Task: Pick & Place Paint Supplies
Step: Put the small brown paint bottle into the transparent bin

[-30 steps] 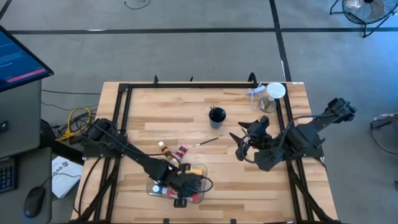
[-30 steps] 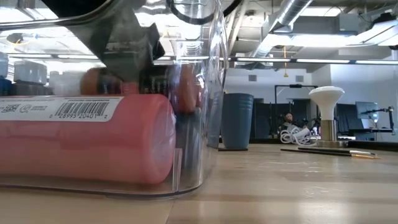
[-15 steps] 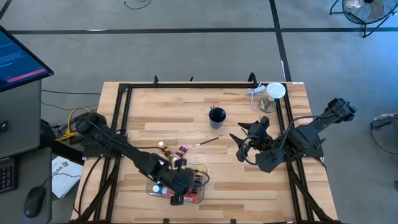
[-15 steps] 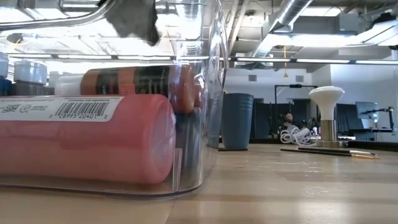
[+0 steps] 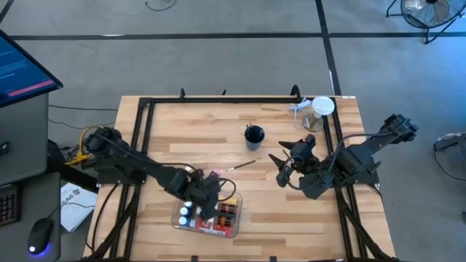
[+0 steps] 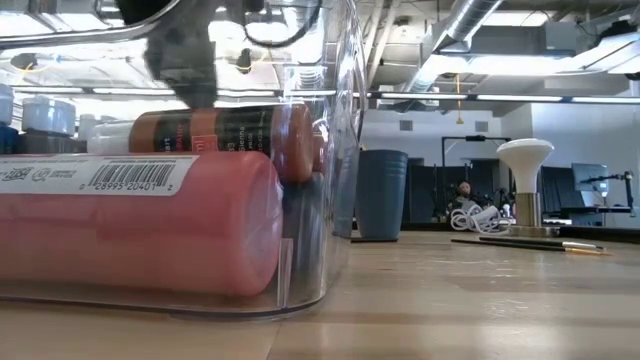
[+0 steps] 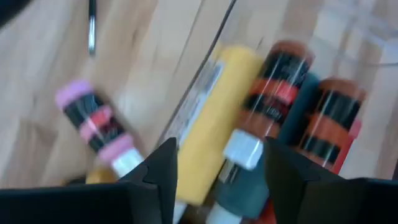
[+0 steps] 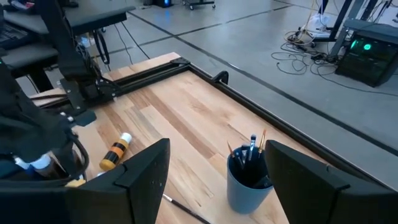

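**Next tube to be fetched beside the clear bin**

The step in hand was judged to be the reach for a loose paint tube lying on the wood just beside the clear plastic bin (image 5: 231,231). A good approach would be made from above, with the jaws set across the tube's narrow body rather than along it, and kept clear of the bin's wall so that nothing already stowed was disturbed.

The left gripper (image 5: 206,193) was held low over the far edge of the bin, its arm stretched out from the table's left side. Its fingers (image 7: 163,174) were parted and nothing was seen between them. Just beyond the bin lay the pink-capped, dark-banded paint tube (image 7: 96,124), and next to it a small yellow-brown bottle with a white cap (image 8: 116,151). Inside the bin were packed a large yellow bottle (image 7: 211,118), several orange-and-black tubes (image 7: 277,93) and a thick pink-red tube (image 6: 130,225).

The right gripper (image 5: 285,166) was held idle well away from the bin, near the blue cup of brushes (image 5: 253,135), with its fingers spread wide and empty. A thin brush (image 5: 240,167) lay on the wood between bin and cup.
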Controlling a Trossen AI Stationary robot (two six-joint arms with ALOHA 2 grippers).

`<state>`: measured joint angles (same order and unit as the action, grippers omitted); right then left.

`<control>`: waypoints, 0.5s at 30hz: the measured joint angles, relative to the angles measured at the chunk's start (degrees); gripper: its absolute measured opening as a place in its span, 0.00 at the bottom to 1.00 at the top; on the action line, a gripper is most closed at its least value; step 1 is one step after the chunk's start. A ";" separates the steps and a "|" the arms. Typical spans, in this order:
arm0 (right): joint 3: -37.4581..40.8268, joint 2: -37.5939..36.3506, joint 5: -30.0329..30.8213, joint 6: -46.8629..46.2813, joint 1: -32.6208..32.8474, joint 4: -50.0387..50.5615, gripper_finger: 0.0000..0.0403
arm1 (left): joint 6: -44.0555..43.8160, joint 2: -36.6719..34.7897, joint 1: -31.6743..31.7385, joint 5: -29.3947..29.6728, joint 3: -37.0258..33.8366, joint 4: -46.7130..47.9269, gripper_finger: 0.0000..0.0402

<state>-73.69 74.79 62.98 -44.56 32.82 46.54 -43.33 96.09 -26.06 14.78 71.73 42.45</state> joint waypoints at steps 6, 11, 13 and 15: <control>0.02 0.08 -0.07 1.05 0.01 -0.32 0.63 | -6.85 -0.04 -2.33 -5.54 -3.62 1.10 0.20; 0.02 0.10 -0.08 1.57 0.00 -0.45 0.63 | -8.11 -0.02 -3.66 -10.22 -4.70 0.67 0.02; 0.02 0.10 -0.06 1.64 0.02 -0.47 0.63 | -8.13 -0.02 -3.99 -11.45 -4.70 0.59 0.02; 0.02 0.10 -0.06 1.67 0.02 -0.43 0.63 | -8.11 -0.02 -4.10 -11.80 -4.70 -0.05 0.01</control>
<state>-73.67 74.89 62.92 -42.89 32.83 46.11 -51.44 96.07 -30.15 2.98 67.02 42.40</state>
